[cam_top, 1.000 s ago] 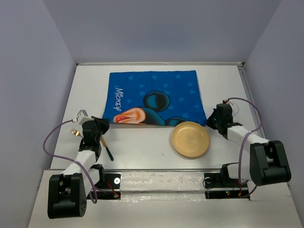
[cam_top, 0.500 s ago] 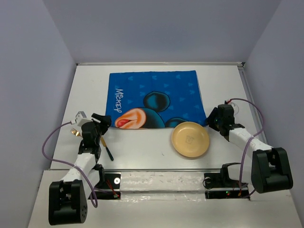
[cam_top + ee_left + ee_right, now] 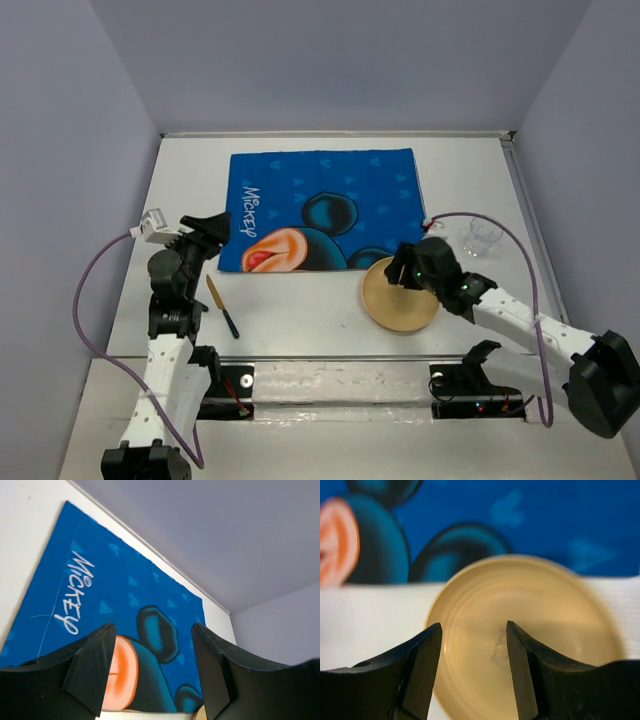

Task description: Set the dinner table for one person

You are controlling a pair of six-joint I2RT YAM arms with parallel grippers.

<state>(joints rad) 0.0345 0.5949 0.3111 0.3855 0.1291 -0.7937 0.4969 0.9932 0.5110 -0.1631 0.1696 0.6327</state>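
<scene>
dinner table [image 3: 300,325]: white top under both arms, carrying a blue mat [image 3: 330,195], a yellow plate [image 3: 395,308] at its near right corner, and a glass [image 3: 483,237] further right. left gripper [image 3: 152,630] spread, empty, by the mat's left edge; right gripper [image 3: 473,625] spread, empty, above the plate.

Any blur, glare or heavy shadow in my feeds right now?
Top external: even light, no glare, only faint shadows; the clear glass barely stands out against the white dinner table. Right wrist: the plate and the mat behind it are soft, out of focus. Left wrist: the mat's lettering reads sharp, with no glare.
</scene>
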